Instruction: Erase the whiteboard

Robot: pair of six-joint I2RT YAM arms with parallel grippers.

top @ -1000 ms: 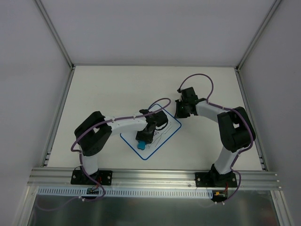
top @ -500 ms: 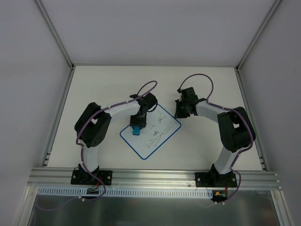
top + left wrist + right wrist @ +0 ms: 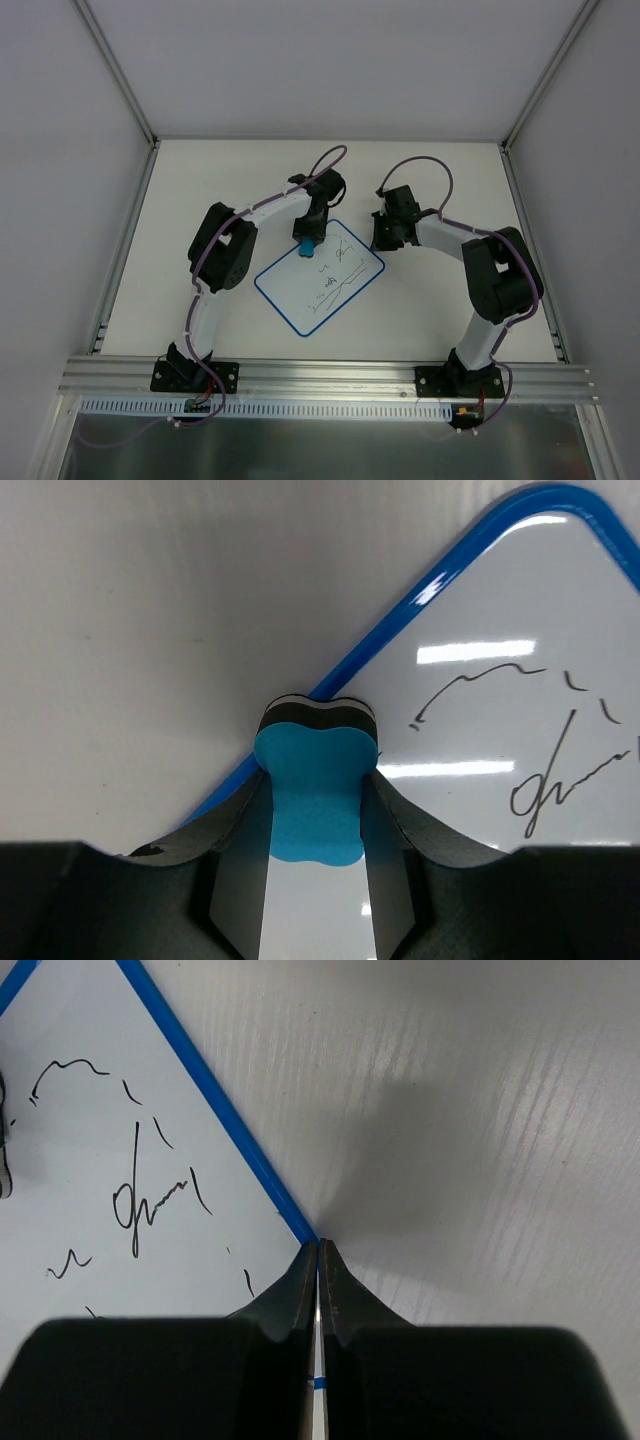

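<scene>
The eraser (image 3: 316, 742) is gripped in the left claw (image 3: 318, 790) at the whiteboard's (image 3: 500, 610) far-left border; scribbles (image 3: 540, 790) lie just rightward. The right claw (image 3: 318, 1247) is clenched on nothing.

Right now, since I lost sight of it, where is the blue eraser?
The eraser sits left of centre in the top view, clamped in the left claw on the far-left edge of the whiteboard, beside the scribbles.
</scene>
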